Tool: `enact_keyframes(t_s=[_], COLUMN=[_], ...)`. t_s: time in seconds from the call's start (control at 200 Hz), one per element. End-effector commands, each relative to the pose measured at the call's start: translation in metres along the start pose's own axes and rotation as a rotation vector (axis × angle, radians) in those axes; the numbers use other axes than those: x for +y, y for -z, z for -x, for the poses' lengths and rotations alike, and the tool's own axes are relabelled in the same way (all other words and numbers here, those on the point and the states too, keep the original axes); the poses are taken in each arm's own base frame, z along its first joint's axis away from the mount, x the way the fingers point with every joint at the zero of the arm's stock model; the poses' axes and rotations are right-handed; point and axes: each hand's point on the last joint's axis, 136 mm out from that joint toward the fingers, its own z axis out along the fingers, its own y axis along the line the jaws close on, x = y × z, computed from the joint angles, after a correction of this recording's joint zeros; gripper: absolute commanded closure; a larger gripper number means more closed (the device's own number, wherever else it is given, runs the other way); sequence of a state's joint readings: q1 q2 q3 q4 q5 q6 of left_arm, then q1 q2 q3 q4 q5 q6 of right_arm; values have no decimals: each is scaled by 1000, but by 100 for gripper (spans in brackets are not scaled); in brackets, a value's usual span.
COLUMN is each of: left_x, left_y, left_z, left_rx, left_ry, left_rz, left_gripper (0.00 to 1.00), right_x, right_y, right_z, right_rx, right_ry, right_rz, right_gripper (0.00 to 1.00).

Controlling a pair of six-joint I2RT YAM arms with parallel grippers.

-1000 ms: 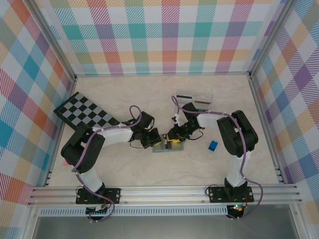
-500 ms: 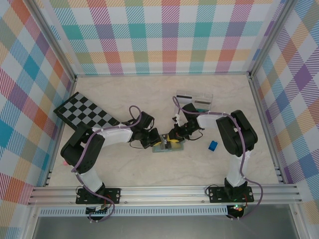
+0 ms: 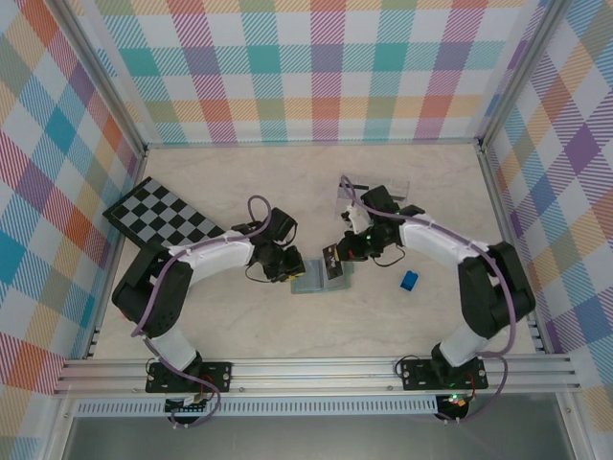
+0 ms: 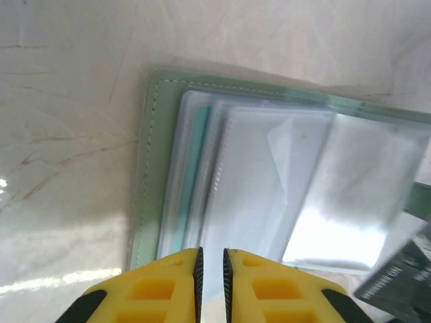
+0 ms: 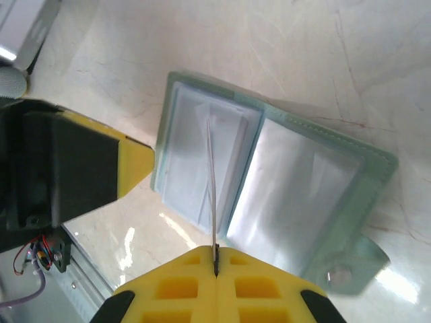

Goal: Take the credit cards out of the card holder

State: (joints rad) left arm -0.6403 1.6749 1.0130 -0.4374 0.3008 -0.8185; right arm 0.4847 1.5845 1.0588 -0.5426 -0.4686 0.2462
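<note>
The sage-green card holder (image 3: pixel 316 279) lies open on the table between the two grippers, its clear sleeves facing up (image 4: pixel 269 168) (image 5: pixel 296 195). My right gripper (image 3: pixel 337 259) (image 5: pixel 215 250) is shut on a thin credit card (image 5: pixel 211 182), seen edge-on and held just above the holder's right page. From the left wrist that card shows as a dark corner (image 4: pixel 397 276) at the lower right. A teal-green card edge (image 4: pixel 200 138) sits inside a sleeve. My left gripper (image 3: pixel 290 270) (image 4: pixel 212 252) hovers over the holder's left end, jaws a narrow gap apart with nothing between them.
A black-and-white checkerboard (image 3: pixel 163 216) lies at the back left. A clear tray (image 3: pixel 395 188) sits behind the right arm, partly hidden by it. A small bright-blue block (image 3: pixel 409 280) rests to the right of the holder.
The right gripper closed on a card and lifted it off the holder, its arm swinging out to the right. The left gripper parted slightly and drew back to the holder's left end.
</note>
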Motion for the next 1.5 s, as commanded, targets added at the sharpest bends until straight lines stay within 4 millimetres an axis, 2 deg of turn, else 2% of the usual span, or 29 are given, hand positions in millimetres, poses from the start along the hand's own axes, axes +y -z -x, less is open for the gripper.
enact_keyframes(t_s=[0.0,0.085,0.215,0.335,0.43,0.58,0.68,0.895,1.015,1.26,1.33,1.495], left_x=[-8,1,17,27,30,30,31,31,32,37,37,37], left_y=[34,50,67,73,77,83,86,87,85,81,82,83], left_z=[2,5,5,3,2,1,2,4,2,-3,-3,-1], left_rx=[-50,-97,-143,-160,-175,-201,-214,-218,-209,-200,-199,-199], left_ry=[-54,-73,-105,-132,-153,-180,-187,-184,-172,-132,-134,-140], left_rz=[19,74,152,180,181,164,166,168,162,159,160,165], left_gripper=[78,69,55,34,19,3,0,0,0,0,0,0], right_x=[8,12,6,2,3,-2,-14,-41,-59,-102,-113,-124], right_y=[35,62,99,127,141,158,156,130,127,109,106,109], right_z=[2,10,28,56,78,109,118,120,130,129,131,143], right_rx=[-69,-155,-262,-327,-361,-361,-266,-91,-45,149,206,252], right_ry=[96,167,264,341,477,616,687,906,941,1067,1091,1144], right_rz=[-63,-132,-289,-396,-435,-478,-479,-458,-498,-581,-608,-665], right_gripper=[100,100,100,100,100,100,100,100,100,100,100,100])
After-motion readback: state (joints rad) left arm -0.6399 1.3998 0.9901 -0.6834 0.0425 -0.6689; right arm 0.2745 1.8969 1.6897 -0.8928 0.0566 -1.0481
